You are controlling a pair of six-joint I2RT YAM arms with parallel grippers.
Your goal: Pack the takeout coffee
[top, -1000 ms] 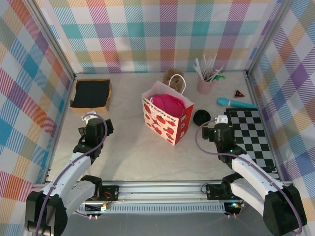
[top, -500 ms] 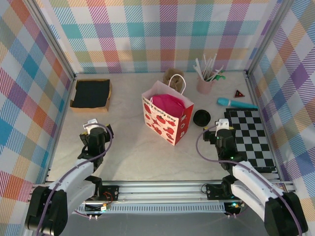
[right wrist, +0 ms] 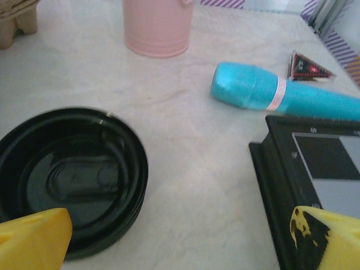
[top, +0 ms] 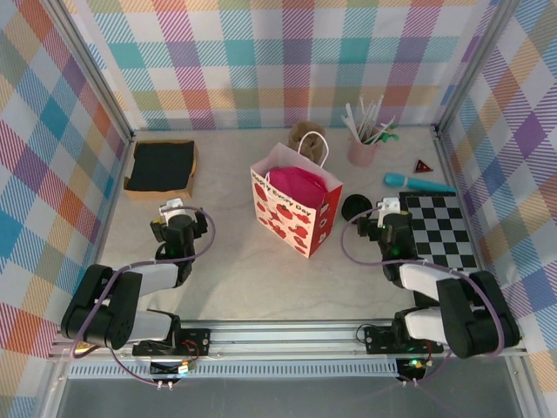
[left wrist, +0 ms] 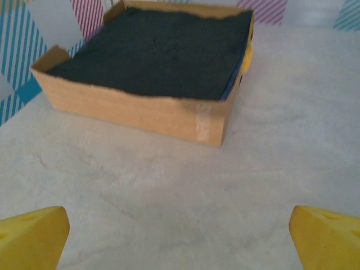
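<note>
Delta over the last second, left to right: the left arm has lowered and eased forward from the rail at bottom left, elbow tucked in. The left gripper (left wrist: 180, 239) has shifted only slightly, ending a bit further right in the overhead frame. It's spread wide and empty, over bare surface (left wrist: 169, 185), pointed at the cardboard box (top: 159, 167) with the black filling in the upper left. Box hasn't moved. Centre: the strawberry gift bag (top: 296, 209) is upright, in the same spot, with pink tissue (top: 300, 181) bulging out the top. I can't tell where the takeout coffee is. My guess is inside the bag under the tissue, not confirmed. Right of the bag, the loose black lid (top: 356, 207) lies flat with no cup under it, unmoved, so it isn't the target. The right arm has eased forward the same way. The right gripper (right wrist: 180, 239) is also spread and empty, sitting low between that lid and the checkerboard (top: 439, 231) edge, close to both. Read: both arms are lowering and easing slightly forward over the table with nothing in hand. That looks like an early approach, not a grasp in progress.
</note>
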